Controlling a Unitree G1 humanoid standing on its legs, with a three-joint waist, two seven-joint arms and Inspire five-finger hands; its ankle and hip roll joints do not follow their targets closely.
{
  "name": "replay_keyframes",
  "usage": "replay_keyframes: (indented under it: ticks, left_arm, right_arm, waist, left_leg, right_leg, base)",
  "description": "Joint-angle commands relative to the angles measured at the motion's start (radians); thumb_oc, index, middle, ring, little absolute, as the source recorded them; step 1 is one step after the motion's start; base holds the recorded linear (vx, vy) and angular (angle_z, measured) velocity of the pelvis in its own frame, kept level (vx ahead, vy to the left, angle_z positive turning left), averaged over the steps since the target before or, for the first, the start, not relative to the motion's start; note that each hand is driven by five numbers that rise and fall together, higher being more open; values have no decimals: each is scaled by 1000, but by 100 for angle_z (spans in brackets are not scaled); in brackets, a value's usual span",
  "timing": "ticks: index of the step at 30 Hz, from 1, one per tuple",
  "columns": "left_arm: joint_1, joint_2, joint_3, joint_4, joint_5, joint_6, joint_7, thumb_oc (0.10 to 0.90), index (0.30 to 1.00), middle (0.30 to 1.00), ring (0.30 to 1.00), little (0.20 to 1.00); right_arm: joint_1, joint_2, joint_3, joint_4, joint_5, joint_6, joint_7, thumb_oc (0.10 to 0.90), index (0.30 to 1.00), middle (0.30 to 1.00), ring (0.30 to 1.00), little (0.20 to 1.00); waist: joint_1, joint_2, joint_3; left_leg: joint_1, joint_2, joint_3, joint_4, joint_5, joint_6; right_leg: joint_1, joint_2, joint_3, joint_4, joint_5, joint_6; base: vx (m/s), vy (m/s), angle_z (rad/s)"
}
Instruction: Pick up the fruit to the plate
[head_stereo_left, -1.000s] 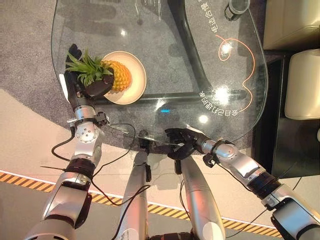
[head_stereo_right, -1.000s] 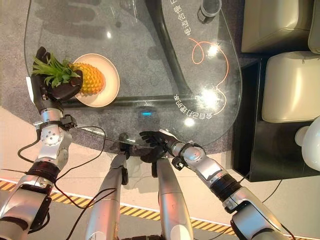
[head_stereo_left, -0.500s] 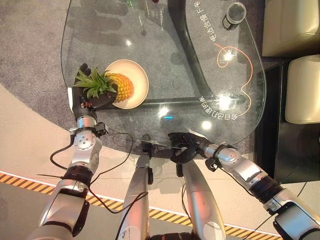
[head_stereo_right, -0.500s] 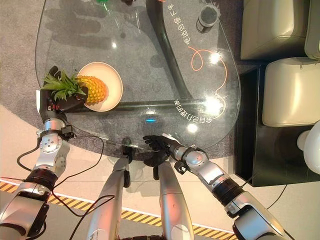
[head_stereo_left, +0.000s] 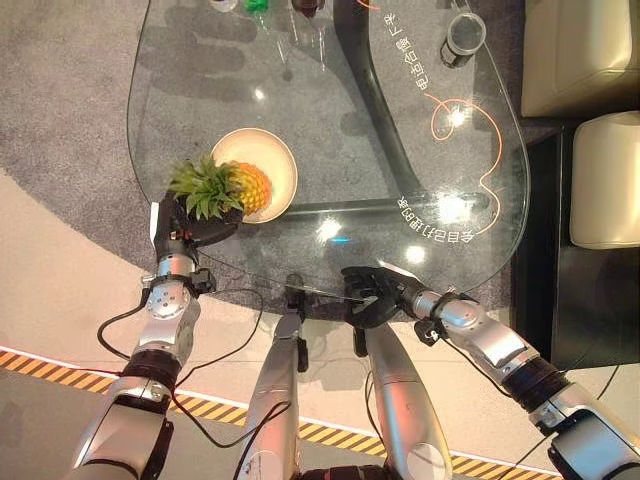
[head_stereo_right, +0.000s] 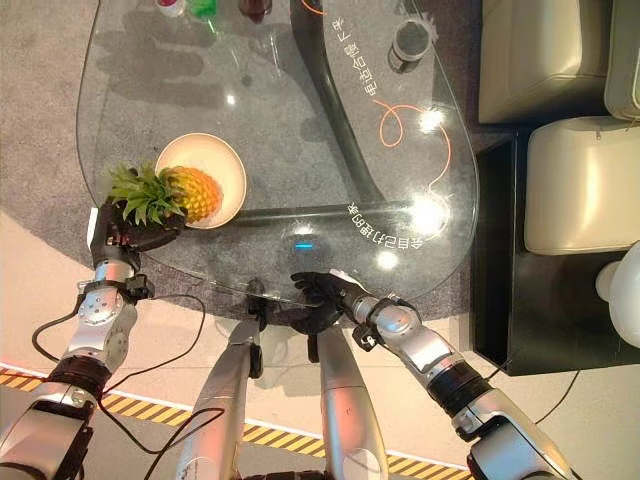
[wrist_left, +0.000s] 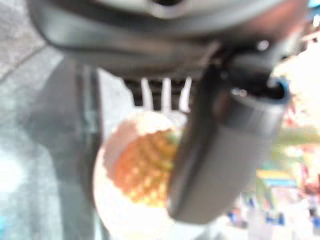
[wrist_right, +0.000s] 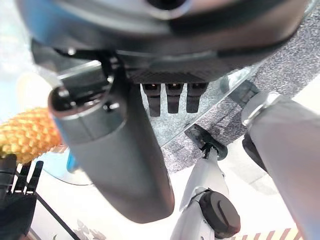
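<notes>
Cup (head_stereo_left: 463, 32) and bottles (head_stereo_left: 265, 5) at far edge of table (head_stereo_left: 400, 120), well apart from plate (head_stereo_left: 268, 160). Pineapple (head_stereo_left: 240, 188) on plate rim, left hand (head_stereo_left: 195, 228) open at its crown. Right hand (head_stereo_left: 372, 297) at near edge, fingers relaxed.

Table (head_stereo_left: 300, 100): clear glass, glossy, bright glints toward 4 o'clock
Plate (head_stereo_left: 280, 160): cream, smooth, dull sheen
Pineapple (head_stereo_left: 245, 187): rough scaly orange skin, spiky green leaves
Carpet (head_stereo_left: 60, 90): grey, matt, speckled pile
Seats (head_stereo_left: 600, 170) at 3 o'clock: cream, smooth, leather-like
Both hands (head_stereo_left: 190, 228) (head_stereo_left: 370, 295): matt black, plastic-like
</notes>
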Motion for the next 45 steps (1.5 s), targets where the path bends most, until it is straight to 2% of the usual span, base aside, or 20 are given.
replay_keyframes:
  ticks: [1,21,25,31,35,37,39,45]
  left_arm:
    - [14,40,62,-54,-5,-50,-7,800,900,900,900,900]
    - [112,32,77,-60,-36,-6,-59,800,900,900,900,900]
    - [145,23,79,-70,-44,-1,-61,800,900,900,900,900]
    - [218,-7,81,-65,-49,20,-97,800,900,900,900,900]
    - [292,-49,88,-44,-60,28,-121,800,900,900,900,900]
    - [321,-74,93,-23,-59,39,-123,800,900,900,900,900]
    - [356,-108,91,5,25,44,-100,800,900,900,900,900]
    - [431,-184,72,71,108,77,-103,800,900,900,900,900]
  right_arm:
    - [51,-18,-9,-119,-6,-68,18,800,900,900,900,900]
    - [74,-26,-34,-99,-12,-83,39,800,900,900,900,900]
    - [94,-21,-45,-91,-16,-86,49,800,900,900,900,900]
    - [148,0,-67,-27,-14,-107,51,800,900,900,900,900]
    - [220,47,-107,45,55,-160,35,800,900,900,900,900]
    - [246,76,-118,94,42,-168,33,800,900,900,900,900]
    - [291,110,-131,160,29,-187,37,800,900,900,900,900]
    - [375,161,-184,283,40,-179,75,800,900,900,900,900]
  waist:
    - [-26,25,-25]
    - [-11,31,-25]
    - [-3,31,-25]
    - [16,25,-25]
    - [24,24,-70]
    - [28,22,-94]
    - [34,16,-130]
    - [52,11,-215]
  left_leg:
    - [-6,-59,-27,114,-79,3]
    - [103,-59,-41,74,-73,4]
    - [148,-60,-50,51,-72,5]
    - [266,-57,-76,-25,-61,5]
    - [333,-51,-88,-86,-52,0]
    - [365,-48,-92,-115,-51,-2]
    - [411,-45,-97,-152,-48,-5]
    - [499,-40,-110,-213,-42,-4]
  right_leg:
    - [92,-16,-35,-116,19,38]
    - [204,-14,-39,-142,7,34]
    - [247,-15,-42,-157,5,38]
    - [366,-22,-56,-213,8,50]
    - [440,-27,-67,-271,18,56]
    - [476,-28,-69,-302,22,58]
    - [532,-31,-72,-349,31,64]
    - [641,-33,-82,-419,43,72]
  base:
    - [0,0,0]
    - [0,0,0]
    - [0,0,0]
    - [-15,-19,7]
    - [19,-13,10]
    - [35,-20,16]
    - [56,-30,8]
    - [74,-1,14]
